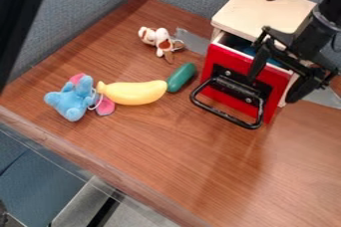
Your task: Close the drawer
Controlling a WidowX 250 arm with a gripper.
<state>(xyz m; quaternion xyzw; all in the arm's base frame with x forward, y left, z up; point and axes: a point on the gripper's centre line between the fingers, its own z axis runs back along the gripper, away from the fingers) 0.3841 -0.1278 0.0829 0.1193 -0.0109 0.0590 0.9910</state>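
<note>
The black gripper (pixel 271 89) hangs at the right over the front of the drawer, its two fingers spread apart with nothing visible between them. Below it, the drawer's red front (pixel 220 57) stands out a little from the light wooden cabinet (pixel 266 9), so a gap shows behind its top edge. Something blue lies inside the drawer. A black handle (pixel 226 116) juts forward from the red front, low and to the left of the gripper. The arm and fingers cover part of the drawer's right side.
Left of the drawer lie a green toy vegetable (pixel 180 77), a yellow banana (pixel 135 93) and a blue plush toy (pixel 69 99). A brown-and-white plush (pixel 160 39) sits farther back. Grey partition walls (pixel 83 17) bound the wooden table (pixel 160 146).
</note>
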